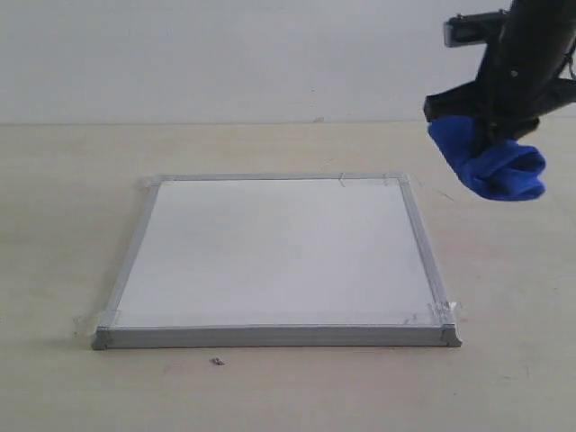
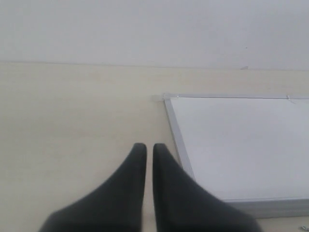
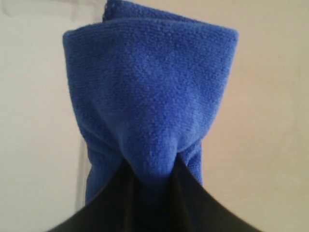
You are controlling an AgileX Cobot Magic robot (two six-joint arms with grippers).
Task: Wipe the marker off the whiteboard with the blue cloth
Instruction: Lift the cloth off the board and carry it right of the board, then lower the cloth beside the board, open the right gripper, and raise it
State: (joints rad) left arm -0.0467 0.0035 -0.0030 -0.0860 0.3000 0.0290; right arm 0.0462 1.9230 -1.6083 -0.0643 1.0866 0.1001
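The whiteboard [image 1: 279, 252] lies flat on the table, its white face bare; no red marker line shows on it in any view. My right gripper [image 1: 490, 126] hangs in the air above the table past the board's far right corner, shut on the blue cloth [image 1: 490, 162], which droops below it. In the right wrist view the blue cloth [image 3: 149, 96] fills the middle, pinched between the dark fingers [image 3: 193, 203]. My left gripper [image 2: 146, 147] is out of the exterior view; its jaws stand almost together with nothing between them, held up well back from the whiteboard [image 2: 241, 145].
The light wooden table [image 1: 63, 198] runs back to a white wall [image 1: 225, 54]. A small dark speck [image 1: 217, 362] lies in front of the board's near edge. Clear tape bits hold the board's corners [image 1: 445, 310].
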